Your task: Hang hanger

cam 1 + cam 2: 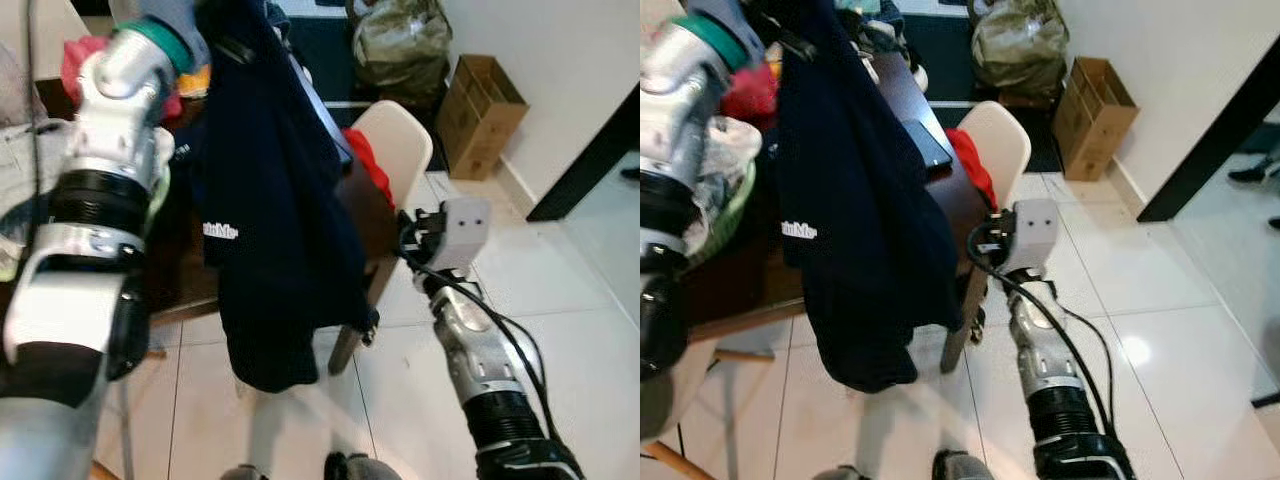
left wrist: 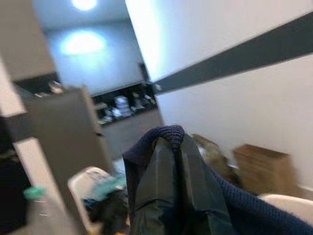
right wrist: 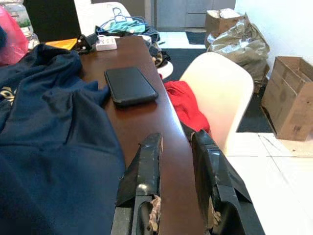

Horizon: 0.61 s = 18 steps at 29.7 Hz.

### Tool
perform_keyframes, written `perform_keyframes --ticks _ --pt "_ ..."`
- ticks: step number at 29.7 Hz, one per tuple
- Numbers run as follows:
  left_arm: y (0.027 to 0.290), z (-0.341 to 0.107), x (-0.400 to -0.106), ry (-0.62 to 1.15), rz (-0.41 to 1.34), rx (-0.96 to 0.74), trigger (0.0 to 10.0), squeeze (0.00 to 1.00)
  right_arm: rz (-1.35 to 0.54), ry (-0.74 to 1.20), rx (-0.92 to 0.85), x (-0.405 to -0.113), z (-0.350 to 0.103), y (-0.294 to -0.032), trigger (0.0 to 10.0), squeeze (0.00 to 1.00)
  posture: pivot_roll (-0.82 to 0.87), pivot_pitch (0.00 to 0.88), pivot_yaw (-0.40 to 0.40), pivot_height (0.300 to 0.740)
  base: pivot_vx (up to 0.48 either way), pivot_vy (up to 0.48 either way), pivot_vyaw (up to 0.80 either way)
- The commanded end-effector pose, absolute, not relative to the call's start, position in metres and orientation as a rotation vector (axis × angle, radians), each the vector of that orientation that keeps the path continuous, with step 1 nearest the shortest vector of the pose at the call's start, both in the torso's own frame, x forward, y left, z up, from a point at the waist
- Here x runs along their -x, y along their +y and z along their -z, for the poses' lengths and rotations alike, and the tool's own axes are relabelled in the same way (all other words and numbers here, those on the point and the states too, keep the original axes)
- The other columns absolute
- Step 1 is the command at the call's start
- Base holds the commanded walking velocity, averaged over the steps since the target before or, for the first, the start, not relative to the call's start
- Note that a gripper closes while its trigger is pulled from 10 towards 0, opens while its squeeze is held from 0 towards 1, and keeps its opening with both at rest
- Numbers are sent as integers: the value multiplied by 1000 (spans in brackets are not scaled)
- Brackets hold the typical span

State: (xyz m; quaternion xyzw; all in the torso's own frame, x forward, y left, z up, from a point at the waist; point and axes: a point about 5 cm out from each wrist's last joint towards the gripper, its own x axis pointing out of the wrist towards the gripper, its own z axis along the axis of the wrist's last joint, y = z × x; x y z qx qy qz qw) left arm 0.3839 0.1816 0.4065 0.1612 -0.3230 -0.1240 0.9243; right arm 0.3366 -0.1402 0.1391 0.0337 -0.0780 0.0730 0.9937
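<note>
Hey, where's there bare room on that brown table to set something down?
Bare wood shows on the brown table in the strip between the black phone and the right tool, along the edge by the white chair. The navy sweater crowds the other side, with clutter at the far end.

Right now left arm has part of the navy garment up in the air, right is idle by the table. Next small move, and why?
Probably keep the left gripper shut and raised, and turn to find a rail. Its fingers pinch the top of the navy sweatshirt, which lies partly on the brown table and drapes over its edge; no rail to hang it on is in view. The right gripper is open over the table edge and could steady the fabric.
</note>
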Motion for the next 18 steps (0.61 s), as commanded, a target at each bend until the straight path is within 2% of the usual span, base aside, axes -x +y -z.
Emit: perform_keyframes --ticks 1,6,10,14,18 --pt "187 -424 -378 -720 227 -336 10000 0 -155 -149 -77 -336 -136 -138 10000 0 69 10 -11 740 428 0 0" --pt "217 -453 -362 -793 134 -353 10000 0 -157 -148 -83 -335 -135 -135 10000 0 77 14 -13 740 430 0 0" --pt "228 -450 -364 -760 111 -380 10000 0 -163 -142 -85 -335 -134 -134 10000 0 83 16 -18 740 430 0 0" --pt "227 -443 -368 -734 119 -388 10000 0 -165 -141 -84 -335 -133 -134 10000 0 84 19 -20 740 431 0 0" --pt "208 -410 -387 -619 206 -429 10000 0 -166 -137 -82 -336 -133 -134 10000 0 81 23 -15 740 431 0 0"
